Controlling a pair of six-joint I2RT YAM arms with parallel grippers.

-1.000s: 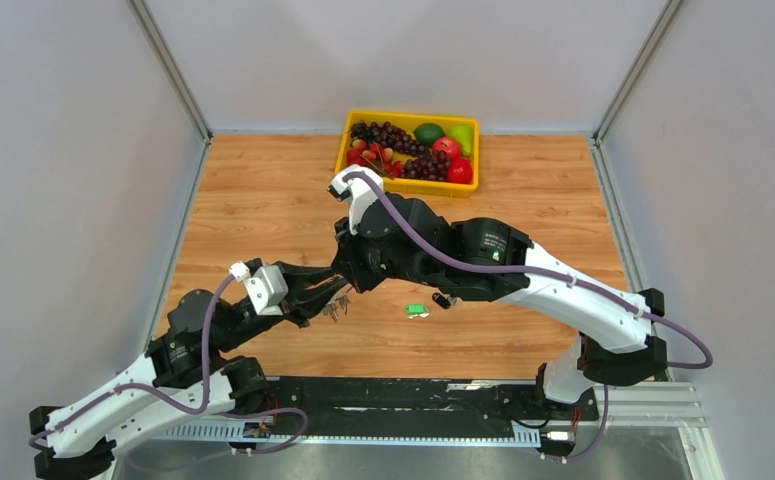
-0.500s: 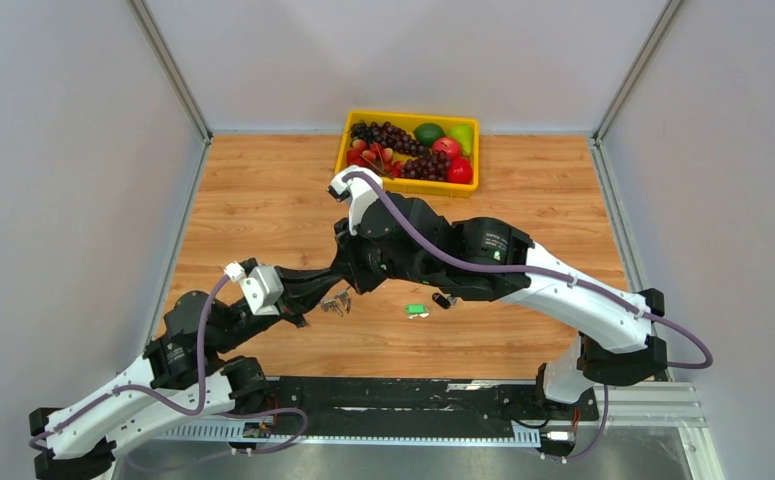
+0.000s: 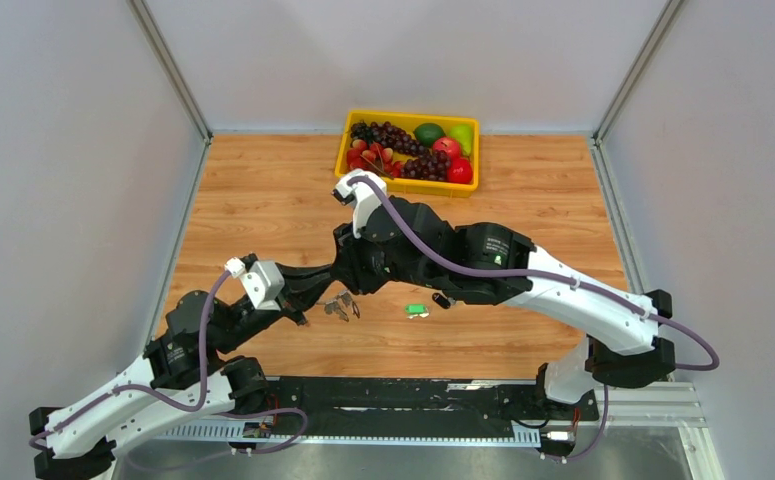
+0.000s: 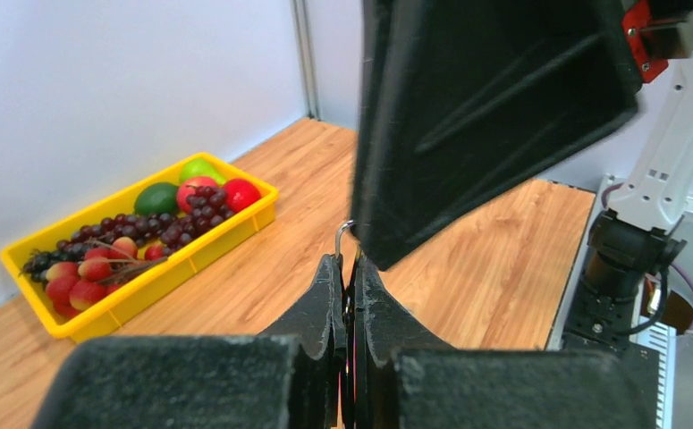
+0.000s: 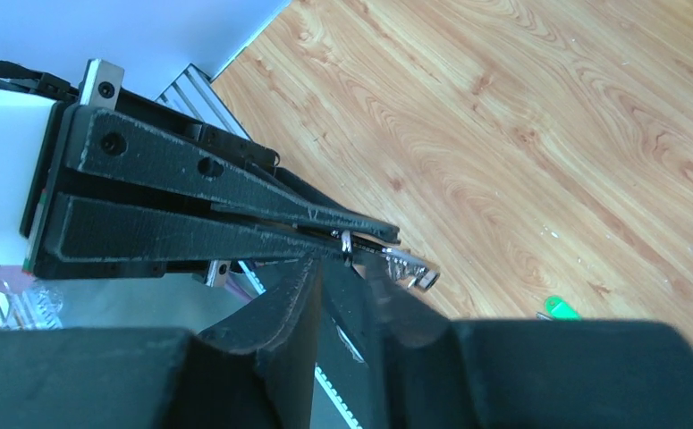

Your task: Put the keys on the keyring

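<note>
Clamping the jaws of our left gripper on a thin silver wire keyring, we hover our right gripper beside it, jaws slightly apart; a green-headed key and black-headed key lie on the wooden worktop

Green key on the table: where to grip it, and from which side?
Take the green key by its plastic head, coming straight down from above and closing across the head's width. It lies flat on the table, so no side gets under it. The black key lies close beside it. The blade barely shows.
</note>
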